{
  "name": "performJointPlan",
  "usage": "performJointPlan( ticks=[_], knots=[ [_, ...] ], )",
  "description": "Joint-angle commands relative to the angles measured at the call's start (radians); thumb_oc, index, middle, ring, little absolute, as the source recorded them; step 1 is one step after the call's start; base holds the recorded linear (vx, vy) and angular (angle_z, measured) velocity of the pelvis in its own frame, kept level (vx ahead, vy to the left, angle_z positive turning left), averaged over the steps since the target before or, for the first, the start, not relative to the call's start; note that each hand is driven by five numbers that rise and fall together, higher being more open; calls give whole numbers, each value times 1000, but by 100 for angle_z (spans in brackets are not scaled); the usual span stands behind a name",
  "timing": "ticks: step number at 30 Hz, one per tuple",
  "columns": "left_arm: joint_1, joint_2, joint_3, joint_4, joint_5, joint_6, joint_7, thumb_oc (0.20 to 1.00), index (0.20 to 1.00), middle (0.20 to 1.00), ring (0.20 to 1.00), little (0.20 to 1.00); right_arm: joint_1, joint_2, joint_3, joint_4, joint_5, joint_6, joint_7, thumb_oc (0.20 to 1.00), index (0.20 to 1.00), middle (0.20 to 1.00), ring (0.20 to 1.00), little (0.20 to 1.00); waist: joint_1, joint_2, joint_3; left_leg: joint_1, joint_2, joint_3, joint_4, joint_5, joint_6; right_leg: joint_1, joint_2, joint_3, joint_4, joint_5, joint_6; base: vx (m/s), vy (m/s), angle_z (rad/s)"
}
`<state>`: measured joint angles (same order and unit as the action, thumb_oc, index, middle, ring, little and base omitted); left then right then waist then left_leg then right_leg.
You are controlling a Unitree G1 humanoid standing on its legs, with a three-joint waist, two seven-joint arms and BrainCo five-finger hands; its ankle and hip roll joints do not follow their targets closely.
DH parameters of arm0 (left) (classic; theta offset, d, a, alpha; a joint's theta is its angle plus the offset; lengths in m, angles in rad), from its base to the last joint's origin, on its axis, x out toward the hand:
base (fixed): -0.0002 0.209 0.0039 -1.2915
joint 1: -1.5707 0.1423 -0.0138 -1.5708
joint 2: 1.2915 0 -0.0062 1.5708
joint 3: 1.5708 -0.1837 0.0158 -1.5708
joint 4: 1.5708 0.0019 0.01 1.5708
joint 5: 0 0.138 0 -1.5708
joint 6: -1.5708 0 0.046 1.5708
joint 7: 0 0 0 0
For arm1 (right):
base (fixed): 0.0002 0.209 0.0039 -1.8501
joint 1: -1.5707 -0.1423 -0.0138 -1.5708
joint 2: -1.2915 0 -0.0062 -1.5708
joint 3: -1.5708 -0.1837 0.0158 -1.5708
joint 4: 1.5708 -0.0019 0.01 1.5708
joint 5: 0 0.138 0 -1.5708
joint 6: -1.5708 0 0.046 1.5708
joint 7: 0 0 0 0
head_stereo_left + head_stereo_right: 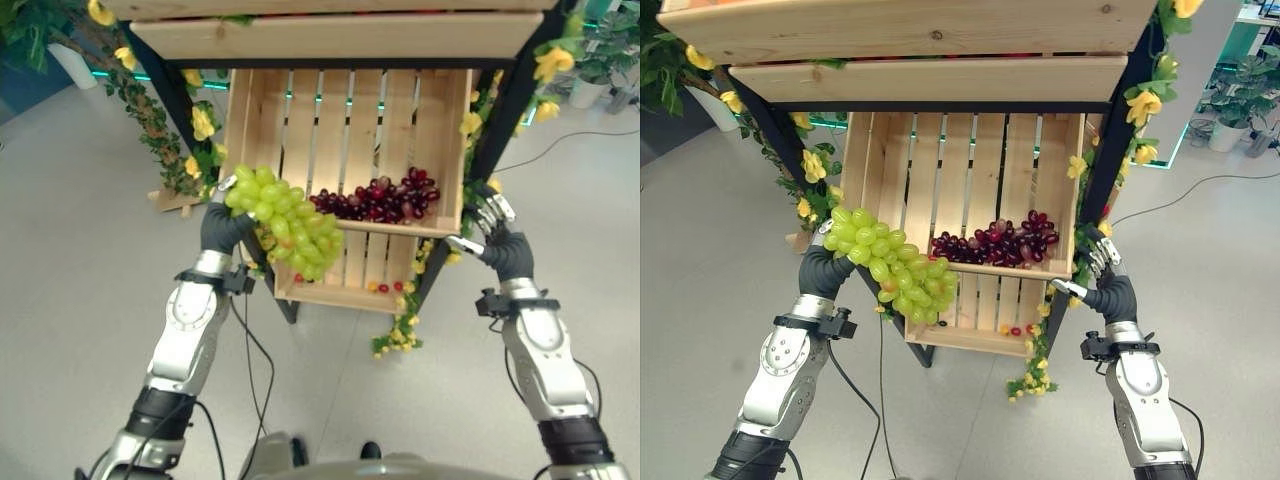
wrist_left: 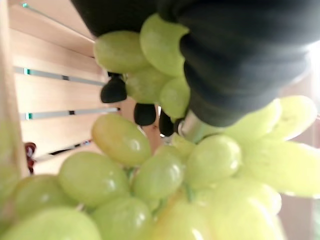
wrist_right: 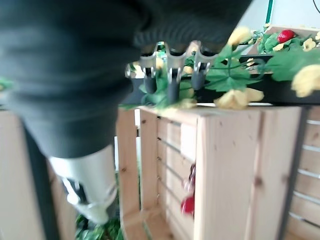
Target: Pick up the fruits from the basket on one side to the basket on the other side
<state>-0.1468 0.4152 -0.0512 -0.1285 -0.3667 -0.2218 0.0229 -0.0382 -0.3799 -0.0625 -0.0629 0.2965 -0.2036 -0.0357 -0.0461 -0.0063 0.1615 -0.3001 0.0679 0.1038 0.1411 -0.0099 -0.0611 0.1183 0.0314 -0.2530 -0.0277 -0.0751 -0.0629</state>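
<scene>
My left hand (image 1: pixel 224 226) is shut on a big bunch of green grapes (image 1: pixel 286 222), held in the air at the front left corner of the wooden crate (image 1: pixel 347 120). In the left wrist view the green grapes (image 2: pixel 165 175) hang against my dark fingertips (image 2: pixel 114 90). A bunch of dark red grapes (image 1: pixel 381 199) lies inside the crate at its right front. My right hand (image 1: pixel 497 238) hovers outside the crate's right wall with straight fingers (image 3: pixel 171 75), holding nothing.
The crate sits tilted on a black stand (image 1: pixel 507 105) wound with yellow flowers and green leaves (image 1: pixel 160 130). A wooden board (image 1: pixel 340 35) overhangs the crate. A lower slatted crate (image 1: pixel 345 280) holds a few small fruits. Grey floor (image 1: pixel 70 250) lies either side.
</scene>
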Motion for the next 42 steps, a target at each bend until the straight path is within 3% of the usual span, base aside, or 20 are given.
performJointPlan(
  ticks=[1, 3, 5, 6, 7, 8, 9, 10, 12, 14, 16, 17, 21, 32, 37, 40, 41, 42],
  knots=[
    [-48, 28, 42, -95, 3, -56, 17, 200, 200, 200, 200, 200, -35, -37, 10, -52, -6, -38, 23, 1000, 1000, 1000, 1000, 1000, 15, 10, -21, 110, 55, 12, -59, 129, -50, 24, -73, 4, 76, -75, 129, 362, 57, -81],
    [-55, 35, 38, -99, 34, -56, 24, 200, 200, 200, 200, 200, -38, -26, 12, -42, -11, -37, 32, 1000, 1000, 1000, 1000, 1000, 33, 6, -39, 126, 26, -14, -66, 118, -43, 39, -78, 17, 83, -92, 136, 365, 113, -89],
    [-48, 35, 43, -110, 36, -48, 26, 200, 200, 200, 200, 200, -38, -13, 12, -39, -20, -32, 38, 1000, 1000, 1000, 1000, 1000, 42, 0, -58, 150, -5, 9, -77, 91, -9, 22, -105, 16, 166, -87, 159, 355, 213, -74],
    [-57, 44, 35, -116, 39, -48, 28, 200, 200, 200, 200, 200, -62, -10, 25, -39, -36, -28, 39, 1000, 1000, 1000, 1000, 1000, 45, -2, -43, 175, -21, 46, -64, 57, 26, -83, -176, -18, 369, -5, 235, 219, 210, -60],
    [-59, 45, 36, -115, 39, -48, 29, 200, 200, 200, 200, 200, -64, -10, 25, -39, -36, -28, 39, 1000, 1000, 1000, 1000, 1000, 47, -1, -44, 170, -20, 48, -65, 61, 28, -91, -176, -16, 372, -2, 235, 133, 219, -65],
    [-66, 52, 31, -120, 45, -47, 28, 200, 200, 200, 200, 200, -81, -8, 29, -42, -38, -29, 35, 1000, 1000, 1000, 1000, 1000, 41, 7, -32, 181, -22, 57, -65, 45, 42, -148, -208, -31, 446, 51, 266, 57, 143, -52],
    [-67, 62, 30, -121, 47, -52, 33, 200, 200, 200, 200, 200, -86, -5, 31, -42, -39, -28, 34, 1000, 1000, 1000, 1000, 1000, 31, 13, -23, 201, -19, 63, -78, 37, 44, -199, -230, -41, 461, 48, 266, 125, 150, -41],
    [-68, 64, 30, -117, 49, -55, 34, 200, 200, 200, 200, 200, -90, -2, 38, -35, -37, -28, 34, 1000, 1000, 1000, 1000, 1000, 28, 16, -25, 222, -20, 68, -90, 30, 40, -213, -250, -58, 396, 24, 256, 157, 47, -13],
    [-63, 56, 40, -111, 45, -59, 38, 200, 200, 200, 200, 200, -77, 0, 28, -17, -34, -31, 28, 1000, 1000, 1000, 1000, 1000, 12, 10, -29, 244, -33, 45, -97, 8, 24, -212, -229, -39, 150, 30, 218, 235, -79, -10],
    [-51, 60, 53, -110, 37, -50, 25, 200, 200, 200, 200, 200, -42, -2, -1, -42, -36, -20, 41, 1000, 1000, 1000, 1000, 1000, -1, 4, -28, 252, -31, 41, -89, 7, 21, -196, -209, 2, 155, 35, 219, 167, -49, 30],
    [-68, 46, 35, -96, 47, -50, 26, 200, 200, 200, 200, 200, -31, 4, 3, -46, -29, -26, 36, 1000, 1000, 1000, 1000, 1000, 1, -5, -42, 260, -31, 41, -93, -2, 18, -177, -200, -4, 131, 28, 208, 133, -94, 57],
    [-70, 38, 25, -91, 45, -45, 13, 200, 200, 200, 200, 200, -29, 4, -6, -39, -28, -26, 38, 1000, 1000, 1000, 1000, 1000, 4, -3, -58, 267, -27, 41, -101, -2, 11, -153, -200, -35, 91, 40, 207, 136, -91, 22],
    [-79, 53, 17, -71, 53, -33, 7, 200, 200, 200, 200, 200, -26, 2, -4, -22, -10, -14, 47, 1000, 1000, 1000, 1000, 1000, -4, 7, -86, 289, -20, 38, -122, 1, 2, -95, -185, -48, 30, 42, 198, 116, -53, 9],
    [-138, 94, 17, -22, 76, -15, 37, 200, 200, 200, 200, 200, -11, 4, 25, -2, 14, 11, 59, 1000, 1000, 1000, 1000, 1000, -18, 35, -109, 326, -19, 46, -153, 7, -8, -42, -180, -60, -9, 35, 196, 33, -11, -1],
    [-184, 114, 0, 13, 128, -7, 58, 200, 200, 200, 200, 200, -9, 3, 33, 2, 16, 14, 58, 1000, 1000, 1000, 1000, 1000, -28, 44, -112, 334, -19, 50, -158, 6, -7, -35, -181, -57, -7, 32, 197, 3, 1, 1],
    [-178, 143, -15, 48, 227, 27, 43, 200, 200, 200, 200, 200, -2, 1, 30, 4, 11, 17, 57, 1000, 1000, 1000, 1000, 1000, -32, 50, -110, 338, -21, 54, -158, 3, -6, -36, -181, -56, -8, 33, 200, 0, 0, 0],
    [-177, 161, -21, 60, 268, 43, 22, 231, 231, 231, 231, 231, 1, 0, 24, 3, 7, 19, 57, 1000, 1000, 1000, 1000, 1000, -33, 51, -109, 339, -21, 57, -159, 2, -5, -36, -182, -53, -8, 34, 201, 0, 0, 0],
    [-177, 161, -21, 60, 269, 44, 21, 369, 369, 369, 369, 369, 1, 1, 24, 2, 7, 20, 57, 1000, 1000, 1000, 1000, 1000, -32, 50, -109, 339, -21, 57, -159, 2, -5, -36, -182, -53, -8, 34, 201, 0, 0, 0]
  ],
)
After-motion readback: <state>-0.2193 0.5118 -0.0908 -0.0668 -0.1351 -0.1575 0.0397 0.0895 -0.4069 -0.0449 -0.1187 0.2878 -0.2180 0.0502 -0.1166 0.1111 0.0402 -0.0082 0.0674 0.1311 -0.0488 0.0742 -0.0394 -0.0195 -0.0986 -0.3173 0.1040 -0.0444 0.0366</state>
